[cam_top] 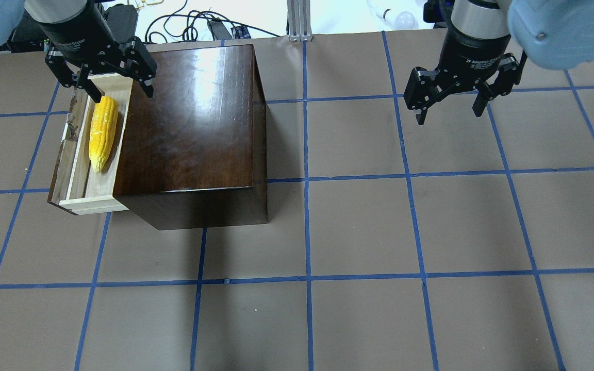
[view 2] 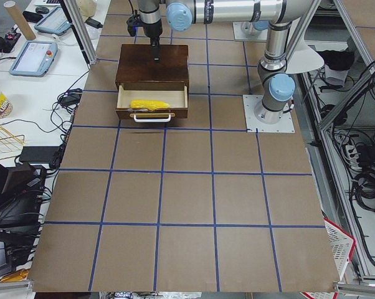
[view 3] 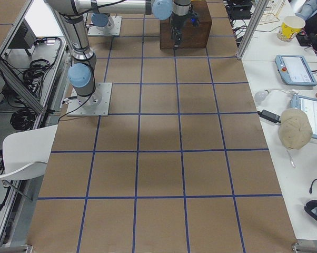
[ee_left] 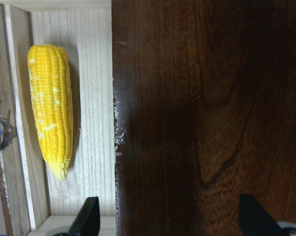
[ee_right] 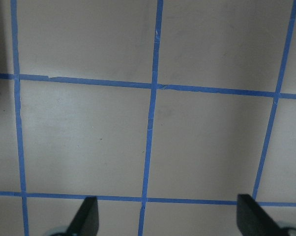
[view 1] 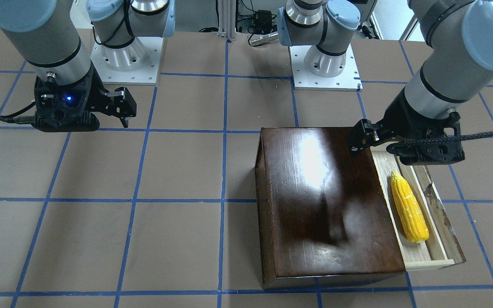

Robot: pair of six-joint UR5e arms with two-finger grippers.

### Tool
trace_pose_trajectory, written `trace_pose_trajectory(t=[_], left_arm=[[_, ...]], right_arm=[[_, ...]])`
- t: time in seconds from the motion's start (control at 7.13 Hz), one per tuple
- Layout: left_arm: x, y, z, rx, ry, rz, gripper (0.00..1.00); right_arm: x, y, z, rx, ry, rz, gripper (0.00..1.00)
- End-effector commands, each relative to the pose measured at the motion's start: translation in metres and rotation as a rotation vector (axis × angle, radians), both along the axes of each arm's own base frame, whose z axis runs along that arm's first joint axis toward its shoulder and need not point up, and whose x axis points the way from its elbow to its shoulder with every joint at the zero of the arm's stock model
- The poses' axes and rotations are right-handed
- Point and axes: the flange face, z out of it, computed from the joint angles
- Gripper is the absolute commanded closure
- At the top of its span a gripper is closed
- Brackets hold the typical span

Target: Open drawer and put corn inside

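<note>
The drawer (cam_top: 77,170) of the glossy dark-brown box (cam_top: 188,118) is pulled out on the box's left side. The yellow corn (cam_top: 102,134) lies flat inside it, free of any gripper. It also shows in the front view (view 1: 409,207) and in the left wrist view (ee_left: 52,113). My left gripper (cam_top: 121,93) is open and empty. It hovers over the near end of the drawer and the box's edge, beside the corn's pointed end. My right gripper (cam_top: 449,111) is open and empty, above bare table far to the right.
The table is brown paper with a blue tape grid (cam_top: 307,180). Both arm bases (view 1: 325,64) stand at the robot's side of the table. Cables and a metal post (cam_top: 297,20) lie beyond the far edge. The drawer's white handle (view 2: 151,116) juts out.
</note>
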Motion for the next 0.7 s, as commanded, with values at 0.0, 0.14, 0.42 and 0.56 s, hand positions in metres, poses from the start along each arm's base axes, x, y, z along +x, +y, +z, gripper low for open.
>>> trace_pose_trajectory(t=[0.0,0.14,0.42,0.56], left_arm=[[-0.0334,0.0240,-0.0026,0.012,-0.014,-0.044,0.00],[-0.0329,0.0291,0.0047,-0.004,-0.015,-0.043,0.00],[-0.0346,0.0311,0.0040,-0.001,-0.015,-0.047,0.00],[-0.0321,0.0307,0.0063,-0.006,-0.015,-0.046,0.00]], right_arm=[[-0.0004,-0.0003,-0.0002,0.000,0.000,-0.001,0.00],[0.0004,0.0004,0.0006,-0.001,0.000,0.001,0.00],[-0.0004,-0.0002,-0.0002,0.000,0.000,-0.001,0.00],[-0.0004,-0.0003,-0.0002,0.000,0.000,-0.001,0.00]])
